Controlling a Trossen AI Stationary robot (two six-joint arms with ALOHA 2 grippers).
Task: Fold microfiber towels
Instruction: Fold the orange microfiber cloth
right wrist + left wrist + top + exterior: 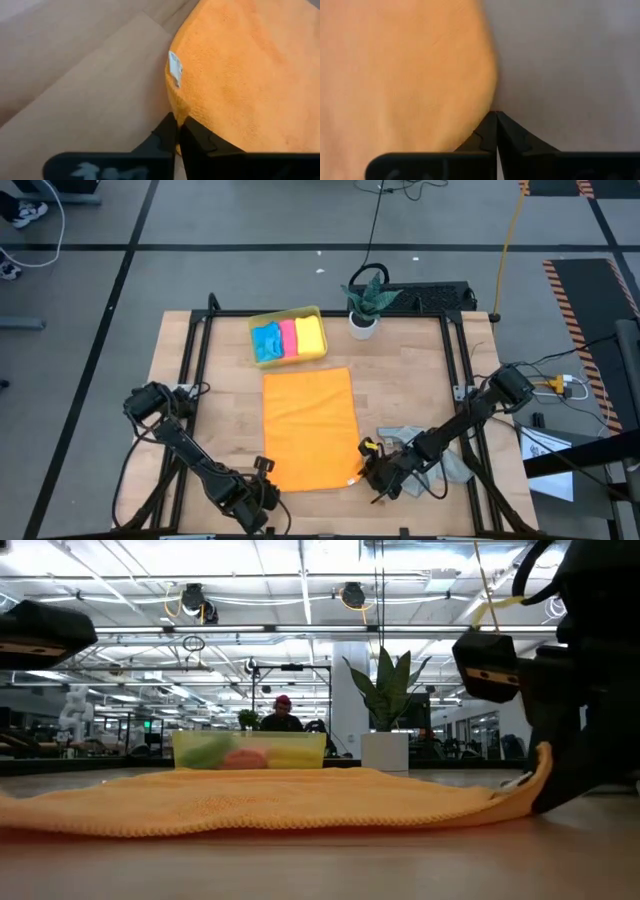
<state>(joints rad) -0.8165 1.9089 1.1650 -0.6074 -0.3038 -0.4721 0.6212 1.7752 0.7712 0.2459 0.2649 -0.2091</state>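
Dark fingers (172,131) of the right gripper (372,476) are pinched together on the near right corner of the orange microfiber towel (310,428), lifting its nubby edge beside a small white label (174,69). The left gripper (268,490) has its fingers (489,131) closed tight at the towel's near left corner. The soft, fuzzy cloth lies spread flat, roughly rectangular, mid-table on the pale wooden table (405,380). Behind it, a rigid translucent yellow plastic tray (285,316) holds folded blue (266,342), pink (288,337) and yellow towels (311,335) side by side. A crumpled light grey towel (412,440) lies under the right arm.
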